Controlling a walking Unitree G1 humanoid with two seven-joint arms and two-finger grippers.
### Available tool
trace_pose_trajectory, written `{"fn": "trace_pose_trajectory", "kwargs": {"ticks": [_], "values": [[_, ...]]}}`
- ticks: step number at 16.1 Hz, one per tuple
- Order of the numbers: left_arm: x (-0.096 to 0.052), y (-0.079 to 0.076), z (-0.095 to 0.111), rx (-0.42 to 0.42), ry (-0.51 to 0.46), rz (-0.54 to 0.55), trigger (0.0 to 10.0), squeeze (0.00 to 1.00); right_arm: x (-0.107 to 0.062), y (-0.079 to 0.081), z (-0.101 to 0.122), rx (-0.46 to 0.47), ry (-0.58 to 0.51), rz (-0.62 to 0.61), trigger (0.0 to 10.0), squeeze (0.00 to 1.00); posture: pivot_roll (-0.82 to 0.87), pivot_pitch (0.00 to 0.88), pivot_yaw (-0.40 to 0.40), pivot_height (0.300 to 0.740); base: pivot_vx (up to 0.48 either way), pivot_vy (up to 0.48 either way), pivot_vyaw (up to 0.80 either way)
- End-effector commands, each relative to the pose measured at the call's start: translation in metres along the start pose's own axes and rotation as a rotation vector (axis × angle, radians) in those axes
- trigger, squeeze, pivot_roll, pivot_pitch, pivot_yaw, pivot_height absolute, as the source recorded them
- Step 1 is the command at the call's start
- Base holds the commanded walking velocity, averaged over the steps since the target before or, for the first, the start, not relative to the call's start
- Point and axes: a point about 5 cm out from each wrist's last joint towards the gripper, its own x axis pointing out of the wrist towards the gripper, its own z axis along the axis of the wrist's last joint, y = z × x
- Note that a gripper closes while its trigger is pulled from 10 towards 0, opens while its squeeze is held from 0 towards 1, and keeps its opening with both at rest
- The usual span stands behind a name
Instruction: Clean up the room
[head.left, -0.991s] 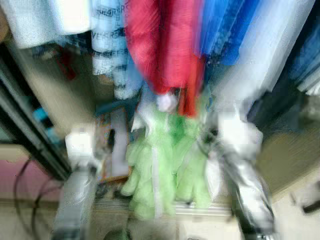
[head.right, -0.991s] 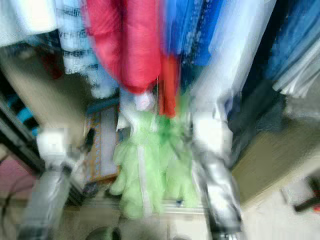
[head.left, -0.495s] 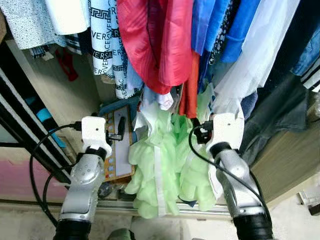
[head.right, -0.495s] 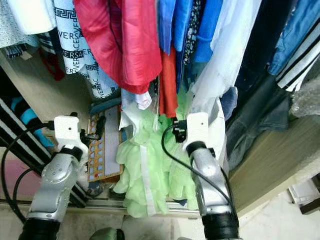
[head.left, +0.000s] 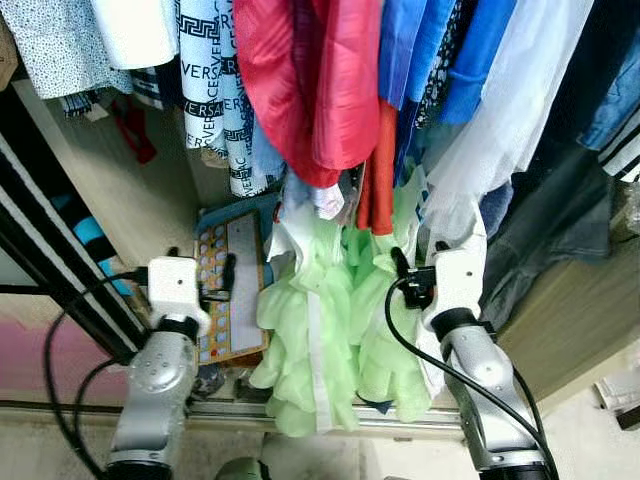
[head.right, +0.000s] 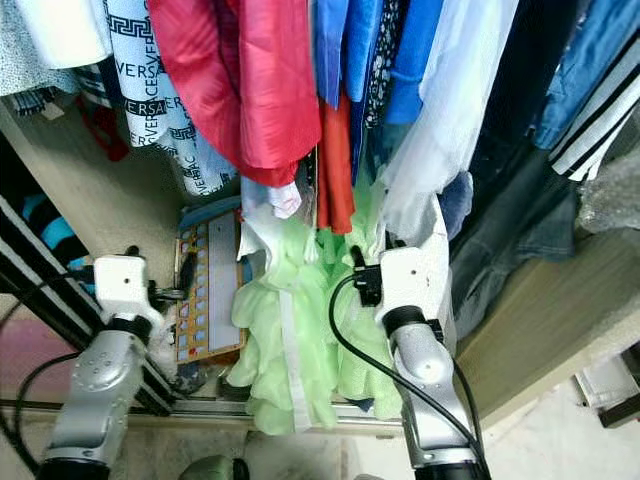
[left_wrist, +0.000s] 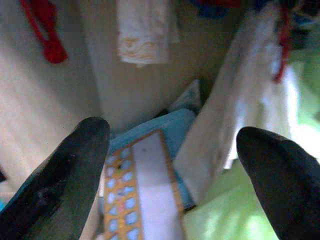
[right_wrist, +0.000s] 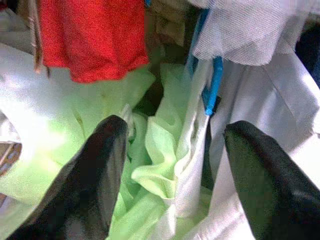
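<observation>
The left pincer (left_wrist: 170, 165), fingers apart, faces a game box (head.left: 228, 290). The right pincer (right_wrist: 172, 180), also apart, points into a green dress (head.left: 320, 320).

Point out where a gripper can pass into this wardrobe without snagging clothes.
Freest gap: on the left, between the wooden side wall and the patterned shirt, above the board game box. The middle is crowded: green dress, red garment, white garment.
</observation>
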Motion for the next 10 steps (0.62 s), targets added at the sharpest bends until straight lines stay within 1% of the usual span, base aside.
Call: {"fn": "trace_pose_trajectory", "kwargs": {"ticks": [1, 4, 6, 10], "values": [[0.0026, -0.0003, 0.004, 0.004, -0.018, -0.011, 10.0, 1.0, 0.0029, -0.0018, 0.0049, 0.001, -0.024, -0.004, 10.0, 1.0, 0.02, 0.0, 0.033, 0.74, 0.0, 0.0, 0.0], [0.0028, 0.0029, 0.0031, -0.002, -0.012, 0.013, 10.0, 1.0, 0.0034, -0.0008, 0.0036, -0.011, -0.011, -0.009, 10.0, 1.0, 0.02, 0.0, 0.024, 0.74, 0.0, 0.0, 0.0], [0.0027, 0.0029, 0.0027, -0.003, -0.009, 0.013, 10.0, 1.0, 0.0049, 0.0031, 0.0035, -0.04, -0.011, 0.007, 10.0, 1.0, 0.02, 0.0, 0.022, 0.74, 0.0, 0.0, 0.8], [0.0033, 0.0027, 0.0016, -0.002, 0.0, 0.015, 10.0, 1.0, 0.0059, 0.0024, 0.0025, -0.026, -0.003, 0.012, 10.0, 1.0, 0.02, 0.0, 0.017, 0.74, 0.0, 0.0, 0.8]]}}
